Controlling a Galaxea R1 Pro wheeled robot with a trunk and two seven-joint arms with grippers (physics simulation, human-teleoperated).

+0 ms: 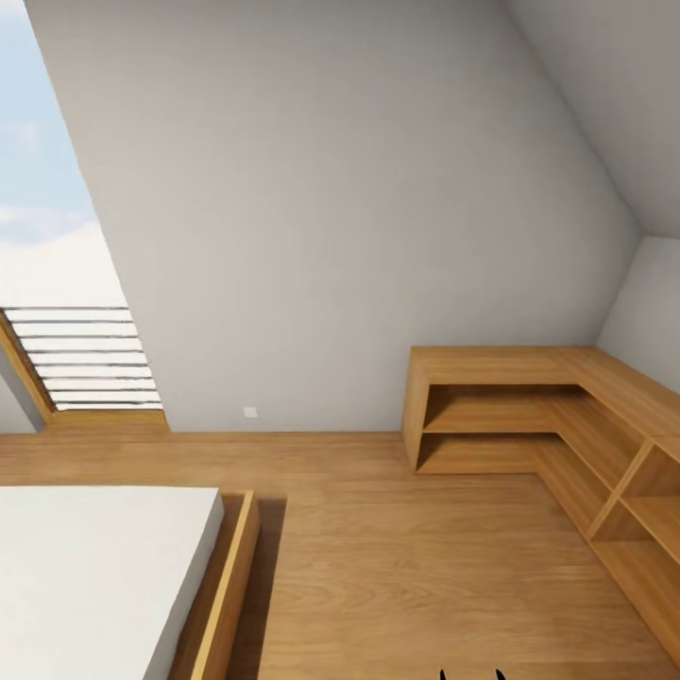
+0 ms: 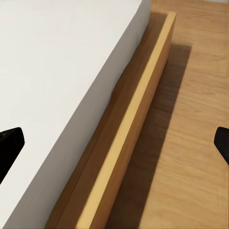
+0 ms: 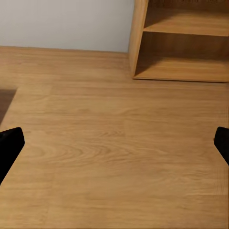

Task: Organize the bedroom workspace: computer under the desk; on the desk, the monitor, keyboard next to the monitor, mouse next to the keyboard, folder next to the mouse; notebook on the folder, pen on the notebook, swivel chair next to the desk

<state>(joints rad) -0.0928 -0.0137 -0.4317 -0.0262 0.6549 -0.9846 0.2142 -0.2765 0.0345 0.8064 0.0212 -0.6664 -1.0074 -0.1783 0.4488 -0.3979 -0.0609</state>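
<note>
Desk, monitor, keyboard and the other workspace items are somewhere outside what these cameras take in, so I judge the robot is on its way through the bedroom, with nothing of the tidying visibly begun.

From the head camera, a white-topped bed (image 1: 94, 576) in a low wooden frame (image 1: 227, 586) sits at 8 o'clock, and an L-shaped wooden shelf unit (image 1: 529, 406) with open compartments runs from 2 o'clock down to 4 o'clock along the right wall. Bare wood floor (image 1: 397, 567) lies between the 2, a free lane for a wheeled base. A sloped grey wall (image 1: 331, 208) fills 12 o'clock, with a slanted window (image 1: 57, 189) and its white slats at 10 o'clock. 2 small dark tips poke up at 6 o'clock on the lower edge (probably part of an arm, too little shows to say).

The left gripper (image 2: 114, 143) hangs over the bed's edge, its 2 black fingertips (image 2: 9, 143) wide apart with nothing between them; below it the mattress meets the frame rail (image 2: 133, 124) and the floor beyond. The right gripper (image 3: 114, 148) also has its fingers spread and empty, looking over floor (image 3: 114, 143) toward the shelf unit's end (image 3: 181, 43).

Both arms seem carried low and unloaded because travel comes first. Which way the workspace lies cannot be told from here.
</note>
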